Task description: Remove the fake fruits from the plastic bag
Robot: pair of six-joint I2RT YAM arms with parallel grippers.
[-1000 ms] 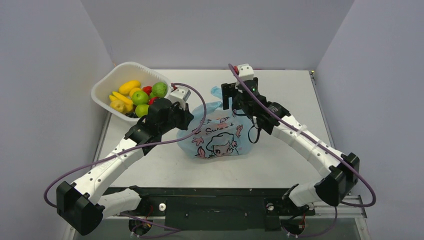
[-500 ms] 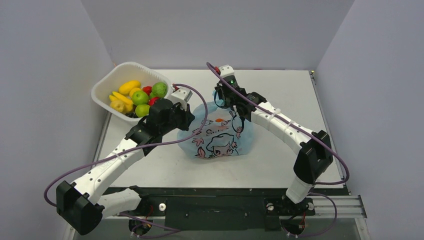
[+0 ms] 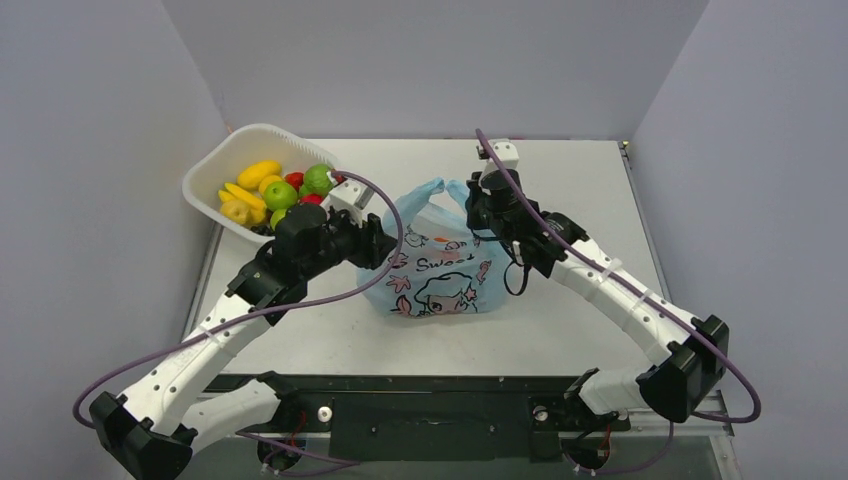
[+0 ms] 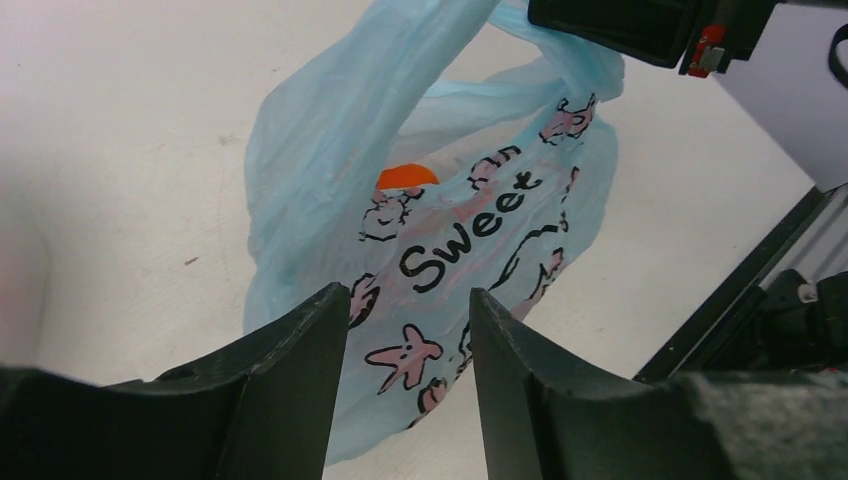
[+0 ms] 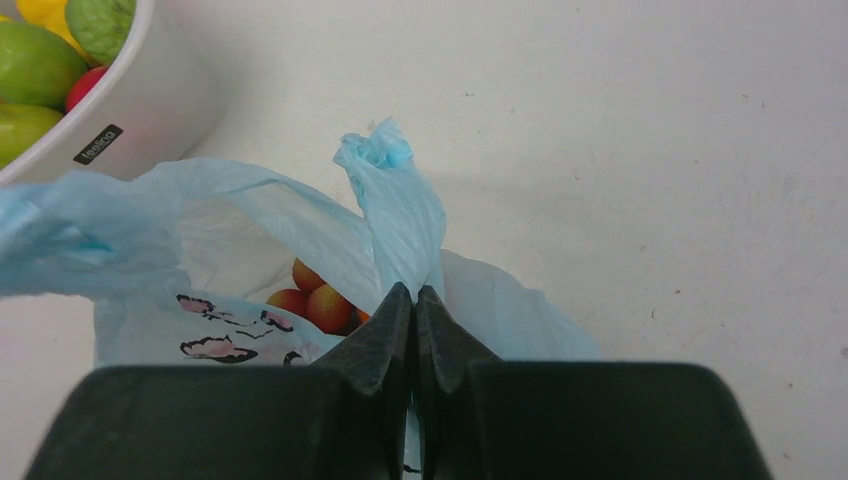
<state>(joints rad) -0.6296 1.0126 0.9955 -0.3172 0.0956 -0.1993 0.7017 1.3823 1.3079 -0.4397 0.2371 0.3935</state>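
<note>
The light-blue plastic bag [image 3: 440, 285] with its cartoon print lies mid-table, its mouth pulled up. My right gripper [image 5: 414, 290] is shut on one loop handle [image 5: 392, 200], holding it raised; from above that gripper [image 3: 472, 205] sits at the bag's back right corner. Through the open mouth I see round orange-red fruits. An orange [image 4: 407, 176] shows through the film in the left wrist view. My left gripper [image 4: 408, 300] stands open just left of the bag [image 4: 470, 230], nothing between its fingers. Seen from above, the left gripper [image 3: 385, 250] is at the bag's left edge.
A white basket [image 3: 215, 165] with bananas, green apples and red fruits stands tilted at the back left, close behind my left arm; its wall [image 5: 150, 100] also shows in the right wrist view. Grey walls enclose the table on three sides.
My right gripper closed on the bag's handle and pulled it up and to the right. My left gripper opened and its arm shifted slightly left and nearer.
</note>
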